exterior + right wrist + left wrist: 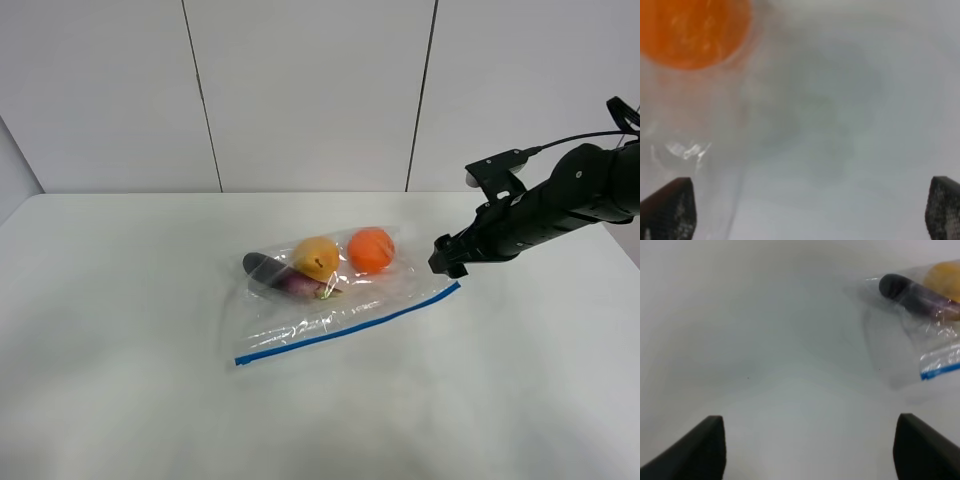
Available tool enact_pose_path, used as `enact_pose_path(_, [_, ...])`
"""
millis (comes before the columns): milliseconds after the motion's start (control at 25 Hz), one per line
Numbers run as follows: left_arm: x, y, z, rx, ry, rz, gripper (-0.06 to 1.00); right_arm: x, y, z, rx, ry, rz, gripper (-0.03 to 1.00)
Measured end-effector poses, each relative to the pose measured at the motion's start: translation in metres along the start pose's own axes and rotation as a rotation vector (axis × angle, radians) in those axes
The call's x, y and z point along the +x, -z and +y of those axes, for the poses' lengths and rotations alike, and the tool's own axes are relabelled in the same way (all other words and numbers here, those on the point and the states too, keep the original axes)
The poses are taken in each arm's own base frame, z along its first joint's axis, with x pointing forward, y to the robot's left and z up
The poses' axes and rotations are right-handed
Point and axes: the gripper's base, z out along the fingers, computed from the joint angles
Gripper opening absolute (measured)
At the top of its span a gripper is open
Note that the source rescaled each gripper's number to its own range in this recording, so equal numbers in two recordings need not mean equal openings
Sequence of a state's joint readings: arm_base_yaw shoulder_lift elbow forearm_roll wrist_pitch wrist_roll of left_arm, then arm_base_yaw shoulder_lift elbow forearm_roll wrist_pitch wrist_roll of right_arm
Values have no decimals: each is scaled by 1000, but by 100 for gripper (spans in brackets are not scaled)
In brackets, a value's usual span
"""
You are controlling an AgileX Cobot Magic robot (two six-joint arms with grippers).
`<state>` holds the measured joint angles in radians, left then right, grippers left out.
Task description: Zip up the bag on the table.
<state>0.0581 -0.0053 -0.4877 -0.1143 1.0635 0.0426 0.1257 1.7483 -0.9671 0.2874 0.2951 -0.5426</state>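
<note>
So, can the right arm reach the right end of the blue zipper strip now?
Probably yes. The right gripper hangs open just above that end of the blue zipper strip, and nothing stands between them on the table.

The left arm is out of the exterior view. Each wrist view cuts its claw to two fingertips [695,450] [670,210]. The bag [920,330] runs off the edge, blurred.
</note>
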Motion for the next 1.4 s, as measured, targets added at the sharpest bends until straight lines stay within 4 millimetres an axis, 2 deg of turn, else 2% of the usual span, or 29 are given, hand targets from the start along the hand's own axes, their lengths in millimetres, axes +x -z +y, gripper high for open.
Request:
enact_pose_path(200, [0, 0, 0, 0, -1, 0, 100, 2, 0, -5, 58, -16, 21, 100])
enact_pose_path(680, [0, 0, 0, 0, -1, 0, 100, 4, 0, -7, 79, -188, 33, 100])
enact_pose_path(1160, [0, 0, 0, 0, -1, 0, 100, 8, 1, -6, 71, -201, 80, 100])
enact_pose_path(1400, [0, 0, 0, 0, -1, 0, 100, 12, 8, -26, 108, -247, 76, 100])
